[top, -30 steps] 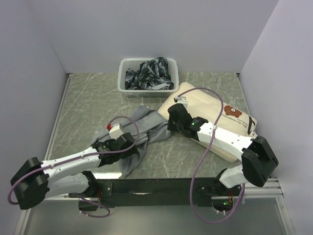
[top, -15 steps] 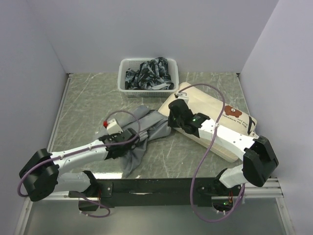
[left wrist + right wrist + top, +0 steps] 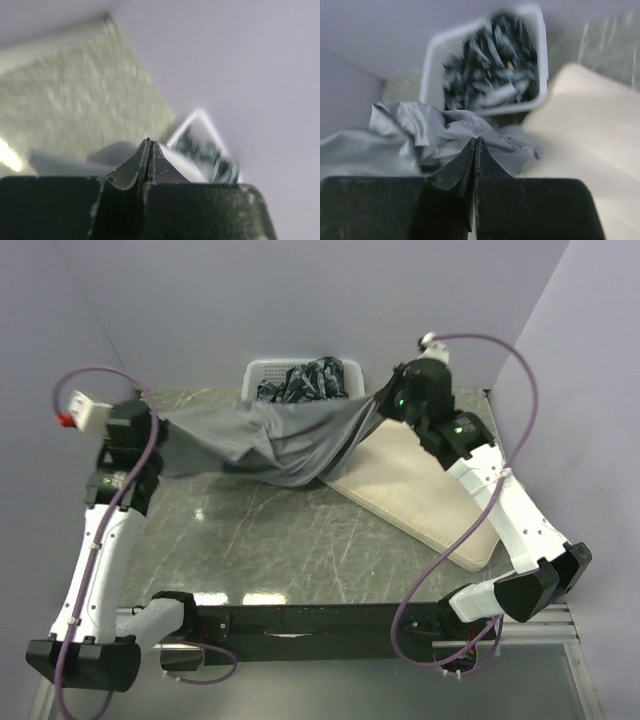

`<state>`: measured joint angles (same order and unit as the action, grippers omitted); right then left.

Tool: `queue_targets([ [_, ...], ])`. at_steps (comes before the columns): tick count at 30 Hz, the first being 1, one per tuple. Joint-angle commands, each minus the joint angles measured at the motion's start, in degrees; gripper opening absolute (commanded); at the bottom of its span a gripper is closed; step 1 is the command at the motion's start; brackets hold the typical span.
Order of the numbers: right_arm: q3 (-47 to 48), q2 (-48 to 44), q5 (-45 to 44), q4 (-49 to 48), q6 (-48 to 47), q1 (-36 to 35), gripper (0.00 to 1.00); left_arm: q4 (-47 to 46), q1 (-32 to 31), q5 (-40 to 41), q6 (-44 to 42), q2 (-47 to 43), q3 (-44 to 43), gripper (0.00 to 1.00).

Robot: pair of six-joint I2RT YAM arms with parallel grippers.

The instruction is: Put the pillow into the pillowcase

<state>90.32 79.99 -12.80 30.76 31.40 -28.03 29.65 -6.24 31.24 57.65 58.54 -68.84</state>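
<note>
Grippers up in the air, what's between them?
The grey pillowcase hangs stretched from the left gripper to the right gripper, both shut on it. The top view shows it best.

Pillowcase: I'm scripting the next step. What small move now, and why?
Probably lower the pillowcase toward the pillow, which lies flat outside it: the left gripper and right gripper, both shut on the fabric, hold it stretched aloft.
</note>
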Motion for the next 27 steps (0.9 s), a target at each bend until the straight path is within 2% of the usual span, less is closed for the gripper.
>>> queue_targets([
  [1, 10.4, 0.9, -0.2, 2.6, -1.6, 1.8, 0.0, -2.0, 13.7, -9.7, -6.9, 4.2, -10.5, 0.01],
  [5, 21.4, 3.7, -0.7, 6.9, -2.0, 2.6, 0.0, 0.2, 24.4, -20.9, -5.8, 10.4, -19.0, 0.01],
  [10, 19.3, -2.6, -0.7, 5.5, -2.8, 2.5, 0.0, 0.1, 31.2, -24.3, -7.5, 10.4, -22.7, 0.01],
  [14, 14.0, -9.1, 0.5, 3.2, -2.6, 2.5, 0.0, -0.1, 32.2, -25.0, -8.3, 9.7, -22.2, 0.01],
  [17, 11.8, -9.9, 1.6, 2.2, -3.0, 2.6, 0.0, -1.6, 32.5, -28.3, -7.8, 11.2, -21.2, 0.01],
  [22, 12.0, -4.3, 6.9, 0.8, -3.9, 2.5, 0.0, -0.6, 32.7, -34.2, -8.7, 19.3, -27.3, 0.01],
  [27, 17.3, 3.0, 6.7, -4.8, -5.3, 2.9, 0.0, 1.1, 32.6, -37.2, -9.0, 26.3, -37.5, 0.01],
])
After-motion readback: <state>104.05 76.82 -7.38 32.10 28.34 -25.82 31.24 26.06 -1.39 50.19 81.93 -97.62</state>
